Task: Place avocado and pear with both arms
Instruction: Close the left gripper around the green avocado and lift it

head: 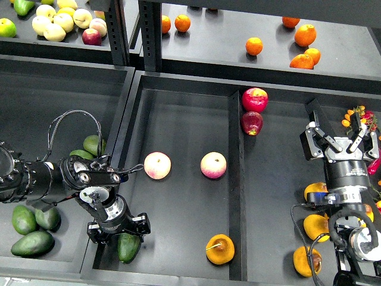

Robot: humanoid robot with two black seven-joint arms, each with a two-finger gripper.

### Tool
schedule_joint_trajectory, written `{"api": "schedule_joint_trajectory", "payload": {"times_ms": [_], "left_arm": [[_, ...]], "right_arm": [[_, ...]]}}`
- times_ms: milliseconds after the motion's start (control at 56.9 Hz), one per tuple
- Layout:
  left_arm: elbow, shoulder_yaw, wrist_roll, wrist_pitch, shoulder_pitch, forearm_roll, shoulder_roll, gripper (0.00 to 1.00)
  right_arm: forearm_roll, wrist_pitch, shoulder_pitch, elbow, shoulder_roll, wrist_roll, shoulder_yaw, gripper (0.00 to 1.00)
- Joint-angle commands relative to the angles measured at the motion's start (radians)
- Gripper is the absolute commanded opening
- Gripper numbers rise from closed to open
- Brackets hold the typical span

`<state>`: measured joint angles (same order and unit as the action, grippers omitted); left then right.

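Left gripper (126, 237) is over the avocado (127, 246); right gripper (338, 141) holds nothing.
Left jaws open over the avocado at the tray's (178, 269) front-left corner; right jaws wide apart.

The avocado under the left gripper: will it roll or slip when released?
The avocado looks smooth, so it may slip between the left gripper's fingers. Its elongated shape would probably wobble rather than roll far. The tray floor looks flat, so it should settle.

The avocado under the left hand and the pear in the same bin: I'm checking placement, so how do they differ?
The avocado is dark green and elongated; the pear is roundish, orange-yellow, with a stem. The left hand is right over the avocado, while the pear lies free of both hands. The avocado sits near the bin's left wall, the pear near its right. Both lie toward the front edge.
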<state>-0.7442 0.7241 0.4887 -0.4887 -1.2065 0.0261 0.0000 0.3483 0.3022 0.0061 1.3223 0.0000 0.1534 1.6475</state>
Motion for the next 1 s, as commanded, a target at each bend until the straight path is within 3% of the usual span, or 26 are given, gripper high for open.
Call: {"api": "schedule_joint_trajectory", "payload": {"times_ms": [0,633,985], "left_arm": [[0.0,-0.003,0.0,0.0,0.001,-0.003,0.0,0.68],[0.009,-0.022,0.0,0.0,0.027,-0.003,0.0,0.67],[0.04,-0.022,0.0,0.0,0.039,-0.006,0.0,0.52]], "right_arm": [[0.0,0.0,0.0,0.0,0.0,0.0,0.0,1.0],[0.0,0.0,0.0,0.0,0.0,0.0,0.0,1.0],[0.0,0.006,0.0,0.0,0.0,-0.002,0.0,1.0]]}}
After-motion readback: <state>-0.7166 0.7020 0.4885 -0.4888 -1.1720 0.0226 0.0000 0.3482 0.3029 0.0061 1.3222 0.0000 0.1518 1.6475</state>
